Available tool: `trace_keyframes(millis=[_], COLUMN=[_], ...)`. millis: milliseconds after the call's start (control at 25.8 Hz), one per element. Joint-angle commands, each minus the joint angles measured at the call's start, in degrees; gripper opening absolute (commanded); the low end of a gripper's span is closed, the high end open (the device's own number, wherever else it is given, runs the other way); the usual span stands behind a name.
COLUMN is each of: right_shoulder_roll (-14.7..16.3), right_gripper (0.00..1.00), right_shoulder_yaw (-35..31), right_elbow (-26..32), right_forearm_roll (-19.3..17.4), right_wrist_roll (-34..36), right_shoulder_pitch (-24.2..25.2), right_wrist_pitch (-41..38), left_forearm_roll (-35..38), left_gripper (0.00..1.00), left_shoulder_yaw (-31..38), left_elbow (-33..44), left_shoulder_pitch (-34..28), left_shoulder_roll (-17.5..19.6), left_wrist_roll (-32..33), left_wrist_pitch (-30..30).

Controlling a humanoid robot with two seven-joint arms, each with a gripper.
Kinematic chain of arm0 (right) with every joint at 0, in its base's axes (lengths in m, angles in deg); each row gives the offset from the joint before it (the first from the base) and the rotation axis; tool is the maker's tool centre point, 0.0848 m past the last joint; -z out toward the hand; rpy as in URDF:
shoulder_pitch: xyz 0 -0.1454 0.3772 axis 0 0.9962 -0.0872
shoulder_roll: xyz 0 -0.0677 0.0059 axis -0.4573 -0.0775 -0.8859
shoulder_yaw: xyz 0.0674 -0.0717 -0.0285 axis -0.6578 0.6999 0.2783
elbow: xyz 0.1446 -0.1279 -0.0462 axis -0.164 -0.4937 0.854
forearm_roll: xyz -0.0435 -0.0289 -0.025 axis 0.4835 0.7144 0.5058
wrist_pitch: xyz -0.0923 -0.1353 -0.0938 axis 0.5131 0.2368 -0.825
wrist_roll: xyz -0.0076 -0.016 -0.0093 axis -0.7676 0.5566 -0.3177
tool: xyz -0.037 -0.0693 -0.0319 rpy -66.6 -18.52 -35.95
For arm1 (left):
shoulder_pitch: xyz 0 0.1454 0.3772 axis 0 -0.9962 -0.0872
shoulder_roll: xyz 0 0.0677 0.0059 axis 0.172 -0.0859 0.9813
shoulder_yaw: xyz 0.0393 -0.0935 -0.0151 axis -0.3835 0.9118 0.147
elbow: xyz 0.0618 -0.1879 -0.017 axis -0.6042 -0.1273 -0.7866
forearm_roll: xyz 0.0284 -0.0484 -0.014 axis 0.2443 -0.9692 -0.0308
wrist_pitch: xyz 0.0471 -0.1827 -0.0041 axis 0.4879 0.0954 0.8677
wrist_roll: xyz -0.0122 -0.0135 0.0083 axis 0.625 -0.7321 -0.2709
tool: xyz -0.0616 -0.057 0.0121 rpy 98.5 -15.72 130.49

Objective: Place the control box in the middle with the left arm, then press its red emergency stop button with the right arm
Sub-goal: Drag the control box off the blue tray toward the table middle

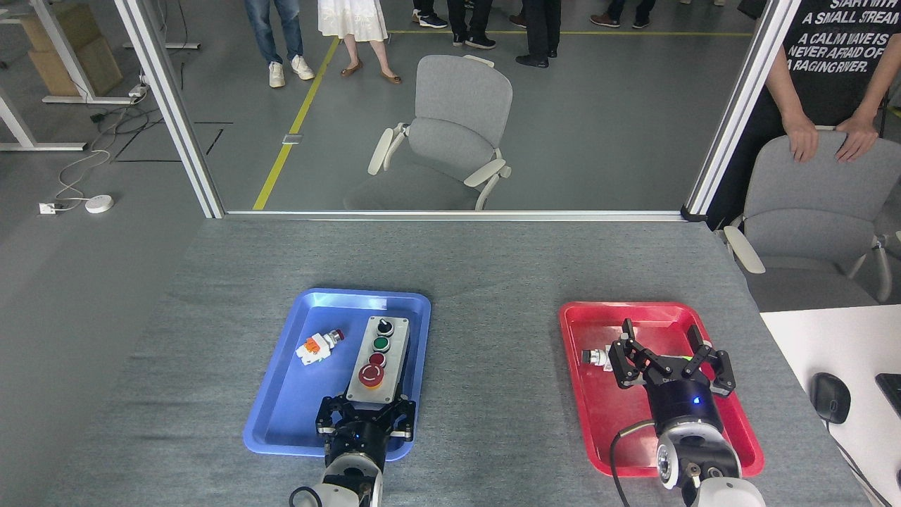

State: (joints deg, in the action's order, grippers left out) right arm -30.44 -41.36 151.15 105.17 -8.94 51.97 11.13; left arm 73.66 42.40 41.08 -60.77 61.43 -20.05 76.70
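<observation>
Left gripper (364, 412) clamped on control box (379, 359) near end (in blue tray (281, 415)); right gripper (665, 352) spread, empty.

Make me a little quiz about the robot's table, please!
1. True or false: the control box lies in the red tray.
2. Which button sits nearest the left gripper: A green, B black knob, C red emergency stop button?
3. Which tray is the right gripper above?

Key: 1 false, it lies in the blue tray. 2 C. 3 the red tray.
</observation>
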Motion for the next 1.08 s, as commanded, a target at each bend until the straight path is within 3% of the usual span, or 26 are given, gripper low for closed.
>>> trace_keyframes(millis=[0,310,503,735,1045], right_shoulder_roll=[0.2,0.0,0.0,0.1,0.1], right_gripper=[0.98,0.98,0.98,0.98,0.98], right_shoulder_yaw=[0.0,0.0,0.0,0.0,0.1], right_elbow=[0.0,0.2,0.4,0.4,0.4], right_forearm_roll=[-0.1,-0.1,-0.1,-0.1,-0.1], right_wrist_roll=[0.0,0.0,0.0,0.0,0.0], right_shoulder_pitch=[0.0,0.1,0.1,0.0,0.4], right_wrist_pitch=[0.0,0.0,0.0,0.0,0.0], left_forearm_roll=[-0.2,-4.6,-4.1,-3.9,-4.7], left_gripper=[0.02,0.00,0.00,0.00,0.00], left_shoulder_yaw=[0.0,0.2,-2.9,-15.0,-23.0], left_elbow=[0.3,13.3,19.7,13.8,-2.8], left_shoulder_pitch=[0.3,-3.9,-6.4,-2.3,7.1], left_shoulder_roll=[0.2,2.0,-0.5,-2.3,-2.4], left_wrist_roll=[0.1,-0.3,0.3,0.3,0.5], left_wrist_pitch=[-0.5,-3.3,-2.7,2.4,2.3])
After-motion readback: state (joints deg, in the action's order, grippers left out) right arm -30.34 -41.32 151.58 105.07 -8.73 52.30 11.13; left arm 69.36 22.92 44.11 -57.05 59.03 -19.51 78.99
